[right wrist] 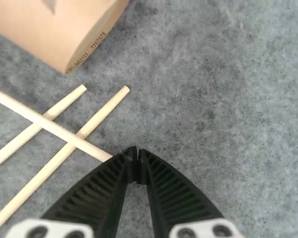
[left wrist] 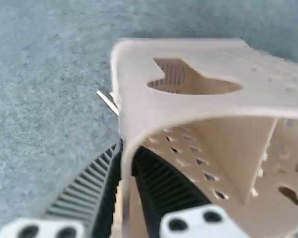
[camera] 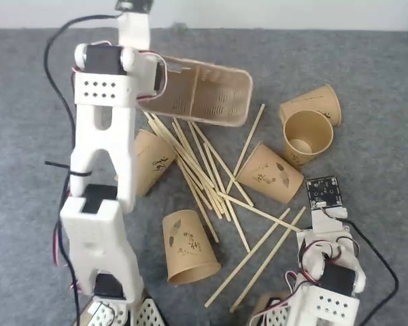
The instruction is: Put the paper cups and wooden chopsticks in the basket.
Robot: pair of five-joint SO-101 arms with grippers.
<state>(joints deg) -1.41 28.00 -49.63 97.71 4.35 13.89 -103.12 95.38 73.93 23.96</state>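
- The basket is tipped so that its slotted inside shows from above. The left gripper has clamped its fingers on one end wall.
- The paper cups lie outside the basket on the grey mat. Most are on their sides. The mouth-up cup, beside the basket's free end, shows its bare inner bottom.
- The wooden chopsticks fan out from just under the basket's rim.
- The right gripper is well apart from the basket, its fingers pressed together on nothing.
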